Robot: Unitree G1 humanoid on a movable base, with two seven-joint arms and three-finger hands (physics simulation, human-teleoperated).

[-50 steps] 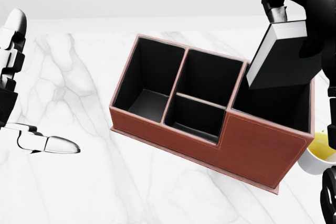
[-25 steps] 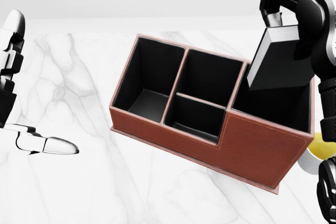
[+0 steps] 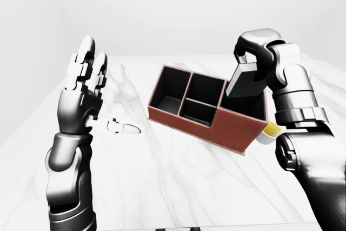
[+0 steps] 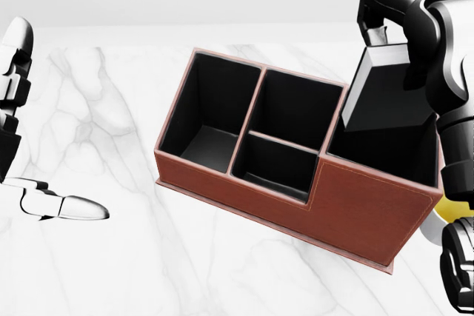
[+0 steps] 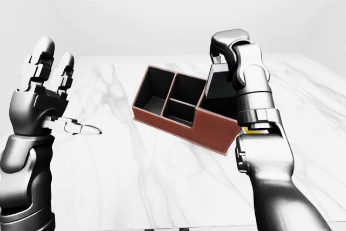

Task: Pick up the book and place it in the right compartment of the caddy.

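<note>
A brown caddy (image 4: 355,201) with black compartments stands on the white marble table (image 4: 111,257), right of centre in the head view. My right hand (image 4: 381,38) is shut on a dark book (image 4: 381,98), which tilts with its lower end inside the caddy's right compartment (image 4: 400,149). The book's top edge shows pale pages. Far to the left, my left hand (image 3: 86,79) is raised with its fingers spread open, holding nothing.
A white cup with yellow contents (image 3: 268,132) sits just right of the caddy, partly hidden by my right arm. The table's far edge (image 4: 222,27) meets a plain white wall.
The book has sunk lower and slightly left into the right compartment, with my right hand following it down. My left hand has barely moved.
</note>
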